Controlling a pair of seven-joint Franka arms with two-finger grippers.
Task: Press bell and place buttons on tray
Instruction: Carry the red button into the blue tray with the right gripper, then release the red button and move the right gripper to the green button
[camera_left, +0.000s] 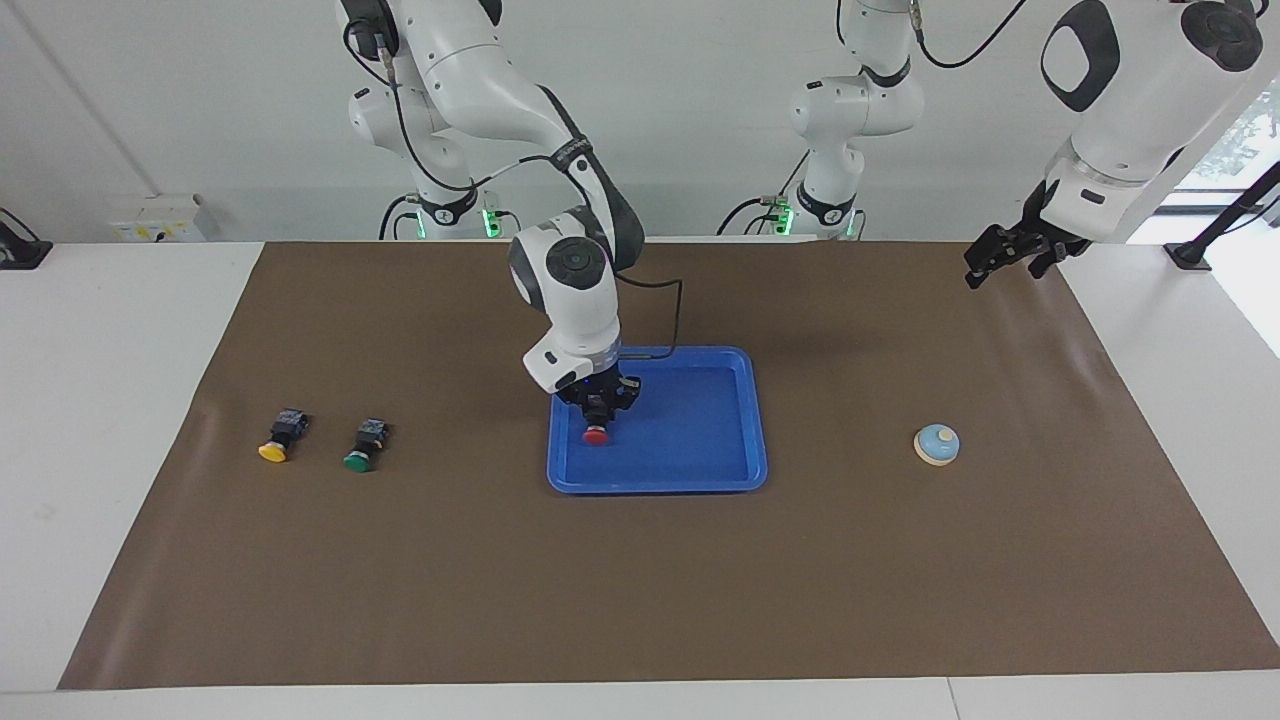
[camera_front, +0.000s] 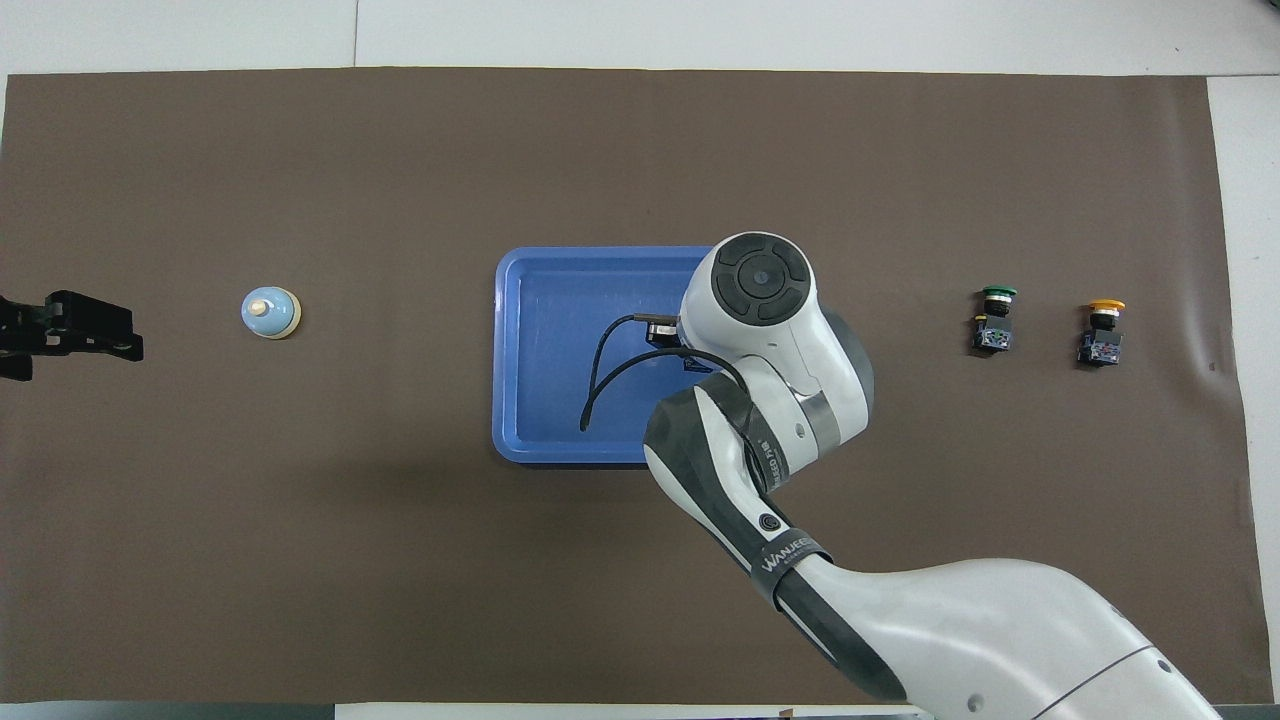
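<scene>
My right gripper (camera_left: 597, 412) is shut on the red button (camera_left: 596, 436) and holds it low inside the blue tray (camera_left: 700, 470), at the tray's end toward the right arm. In the overhead view the right arm's wrist hides the gripper and the red button above the tray (camera_front: 540, 400). The green button (camera_left: 360, 455) (camera_front: 995, 320) and the yellow button (camera_left: 276, 446) (camera_front: 1103, 333) lie on the mat toward the right arm's end. The light-blue bell (camera_left: 937, 444) (camera_front: 270, 313) stands toward the left arm's end. My left gripper (camera_left: 985, 268) (camera_front: 125, 345) waits raised and open at that end.
A brown mat (camera_left: 640, 600) covers the table, with white table surface around it. A black cable (camera_front: 600, 380) from the right wrist loops over the tray. The left arm's base (camera_left: 830, 200) stands at the robots' edge.
</scene>
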